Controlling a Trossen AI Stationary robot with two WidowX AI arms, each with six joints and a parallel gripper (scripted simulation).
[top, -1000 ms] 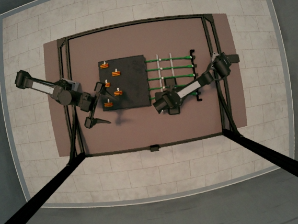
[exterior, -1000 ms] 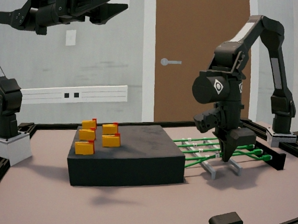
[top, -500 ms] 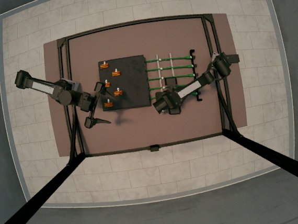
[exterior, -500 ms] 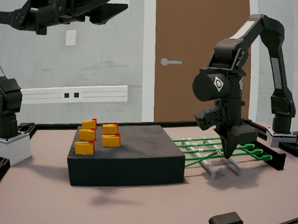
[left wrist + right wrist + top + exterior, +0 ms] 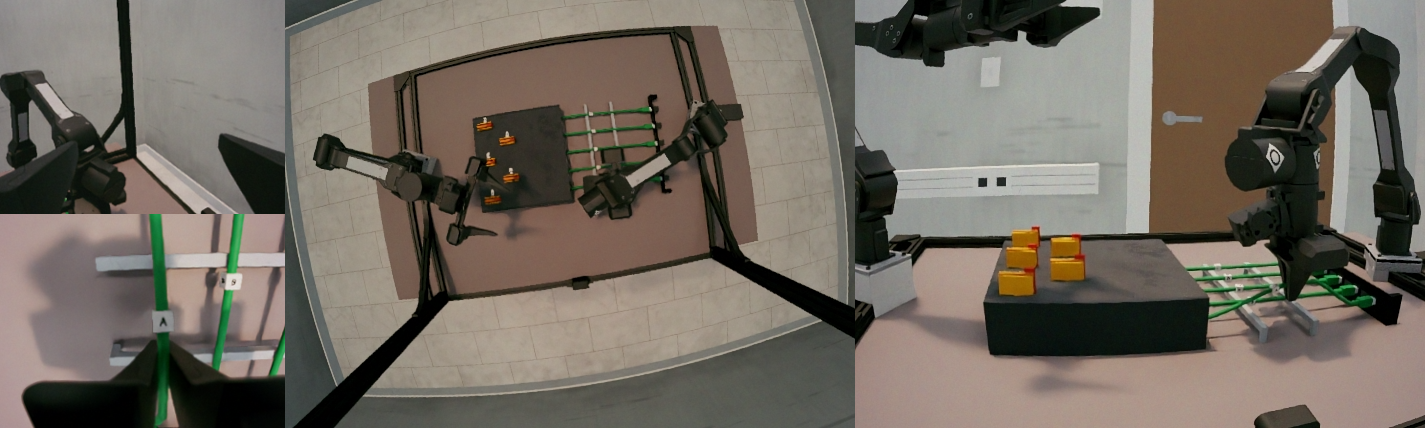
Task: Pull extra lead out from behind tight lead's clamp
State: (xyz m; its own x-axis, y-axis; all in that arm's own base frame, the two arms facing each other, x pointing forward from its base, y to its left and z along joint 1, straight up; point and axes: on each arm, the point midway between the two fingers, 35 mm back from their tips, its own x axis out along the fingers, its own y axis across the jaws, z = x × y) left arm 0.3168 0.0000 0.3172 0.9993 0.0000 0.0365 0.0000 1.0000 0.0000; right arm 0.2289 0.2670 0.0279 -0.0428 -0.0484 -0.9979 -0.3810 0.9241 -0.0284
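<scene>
The nearly shut right hand [image 5: 615, 187] [image 5: 1291, 295] [image 5: 161, 346] pinches green cable lead A [image 5: 577, 188] [image 5: 1227, 309] [image 5: 163, 300]—sideways testing should be gentle, sparing the plug. The left hand [image 5: 502, 211] [image 5: 1090, 15] [image 5: 149, 144] gapes wide, empty.

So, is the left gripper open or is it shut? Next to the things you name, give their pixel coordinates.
The left gripper [image 5: 502, 212] [image 5: 1094, 14] [image 5: 149, 144] is open: its fingers [image 5: 481, 232] [image 5: 1067, 25] stand wide apart, with nothing held between them.

Green leads [image 5: 630, 128] [image 5: 1175, 302] [image 5: 159, 271], orange-yellow handles [image 5: 511, 177] [image 5: 1067, 270], plain brown door [image 5: 1242, 60], pale-grey rails [image 5: 613, 120] [image 5: 1263, 327] [image 5: 124, 263].
</scene>
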